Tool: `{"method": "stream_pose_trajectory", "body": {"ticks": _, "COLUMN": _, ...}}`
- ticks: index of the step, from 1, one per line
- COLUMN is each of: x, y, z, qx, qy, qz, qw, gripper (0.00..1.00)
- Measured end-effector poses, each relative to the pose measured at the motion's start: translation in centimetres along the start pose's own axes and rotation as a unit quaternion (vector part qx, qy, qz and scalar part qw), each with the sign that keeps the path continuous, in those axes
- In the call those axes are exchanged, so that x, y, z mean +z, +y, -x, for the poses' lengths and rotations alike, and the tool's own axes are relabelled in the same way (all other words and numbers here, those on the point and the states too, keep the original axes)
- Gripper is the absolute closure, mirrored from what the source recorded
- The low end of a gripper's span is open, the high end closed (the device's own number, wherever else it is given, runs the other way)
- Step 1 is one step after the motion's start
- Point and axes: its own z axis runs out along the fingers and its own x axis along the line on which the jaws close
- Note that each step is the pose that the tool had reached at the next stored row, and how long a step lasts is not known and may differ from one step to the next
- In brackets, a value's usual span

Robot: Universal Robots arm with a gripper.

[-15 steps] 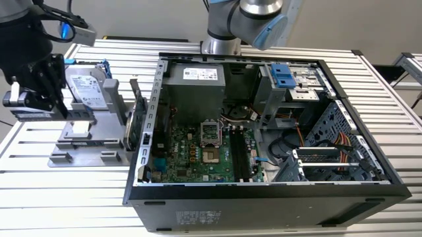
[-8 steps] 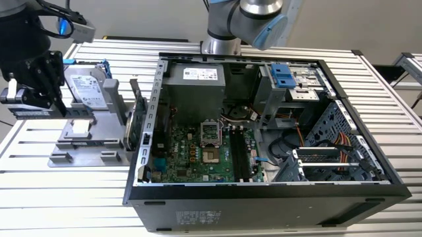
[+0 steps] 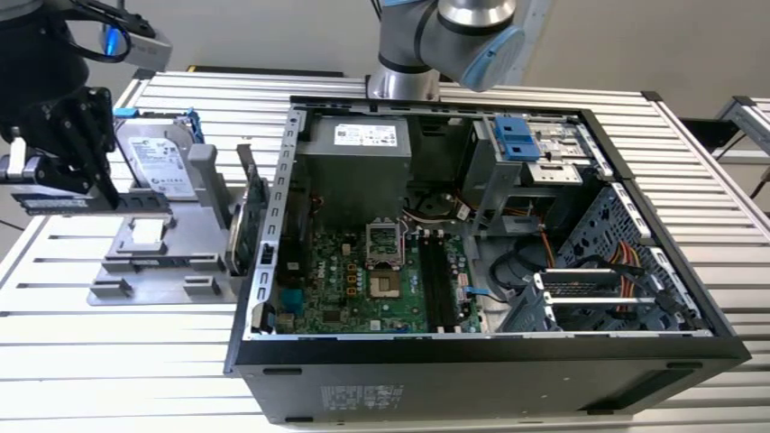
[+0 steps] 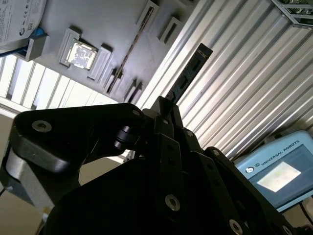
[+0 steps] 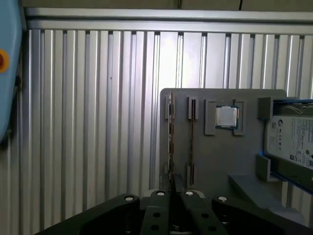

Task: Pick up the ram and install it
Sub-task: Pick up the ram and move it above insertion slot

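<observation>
Ram, a long, thin, dark-blue circuit-board stick (image 3: 42,204), is clamped in the black gripper (image 3: 75,180).
In the exterior view it hangs roughly level above the grey parts holder (image 3: 144,271) at the exterior view's left, well apart from the green motherboard (image 3: 361,280) in the open black computer case (image 3: 481,379) to the right. In the second wrist view it juts lengthwise from the closed fingers (image 4: 164,122) over the ribbed metal table (image 4: 244,98).

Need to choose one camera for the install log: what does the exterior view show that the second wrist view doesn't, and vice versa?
The exterior view adds the open computer case, with its motherboard and power supply. The second wrist view adds a blue pendant with a lit screen. Shared by both: the hand shut on the ram, the gray tray and the hard drive.
</observation>
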Motion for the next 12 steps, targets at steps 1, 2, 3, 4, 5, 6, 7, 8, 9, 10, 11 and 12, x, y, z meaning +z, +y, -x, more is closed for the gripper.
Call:
{"method": "stream_pose_trajectory", "body": {"ticks": 1, "x": -0.07, "y": 0.00, "z": 0.00, "qx": 0.000, "qy": 0.0000, "qz": 0.0000, "qw": 1.0000, "gripper": 1.00}}
{"method": "stream_pose_trajectory", "body": {"ticks": 2, "x": -0.13, "y": 0.00, "z": -0.01, "qx": 0.000, "qy": 0.0000, "qz": -0.0001, "qw": 1.0000, "gripper": 1.00}}
{"method": "stream_pose_trajectory", "body": {"ticks": 3, "x": -0.21, "y": 0.00, "z": -0.01, "qx": 0.000, "qy": 0.0000, "qz": 0.0000, "qw": 1.0000, "gripper": 1.00}}
{"method": "stream_pose_trajectory", "body": {"ticks": 4, "x": -0.29, "y": 0.00, "z": -0.01, "qx": 0.000, "qy": 0.0000, "qz": 0.0000, "qw": 1.0000, "gripper": 1.00}}
{"method": "stream_pose_trajectory", "body": {"ticks": 5, "x": -0.36, "y": 0.00, "z": -0.02, "qx": 0.000, "qy": 0.0000, "qz": 0.0000, "qw": 1.0000, "gripper": 1.00}}
{"method": "stream_pose_trajectory", "body": {"ticks": 6, "x": -0.44, "y": 0.01, "z": -0.02, "qx": 0.000, "qy": 0.0000, "qz": 0.0000, "qw": 1.0000, "gripper": 1.00}}
{"method": "stream_pose_trajectory", "body": {"ticks": 7, "x": -0.53, "y": 0.00, "z": -0.02, "qx": 0.000, "qy": 0.0000, "qz": 0.0000, "qw": 1.0000, "gripper": 1.00}}
{"method": "stream_pose_trajectory", "body": {"ticks": 8, "x": -0.62, "y": 0.01, "z": -0.03, "qx": 0.000, "qy": 0.0000, "qz": 0.0000, "qw": 1.0000, "gripper": 1.00}}
{"method": "stream_pose_trajectory", "body": {"ticks": 9, "x": -0.71, "y": 0.01, "z": -0.03, "qx": 0.000, "qy": 0.0000, "qz": 0.0000, "qw": 1.0000, "gripper": 1.00}}
{"method": "stream_pose_trajectory", "body": {"ticks": 10, "x": -0.81, "y": 0.01, "z": -0.04, "qx": 0.000, "qy": 0.0000, "qz": 0.0000, "qw": 1.0000, "gripper": 1.00}}
{"method": "stream_pose_trajectory", "body": {"ticks": 11, "x": -0.90, "y": 0.01, "z": -0.04, "qx": 0.000, "qy": 0.0000, "qz": 0.0000, "qw": 1.0000, "gripper": 1.00}}
{"method": "stream_pose_trajectory", "body": {"ticks": 12, "x": -0.96, "y": 0.01, "z": -0.04, "qx": 0.000, "qy": -0.0001, "qz": -0.0001, "qw": 1.0000, "gripper": 1.00}}
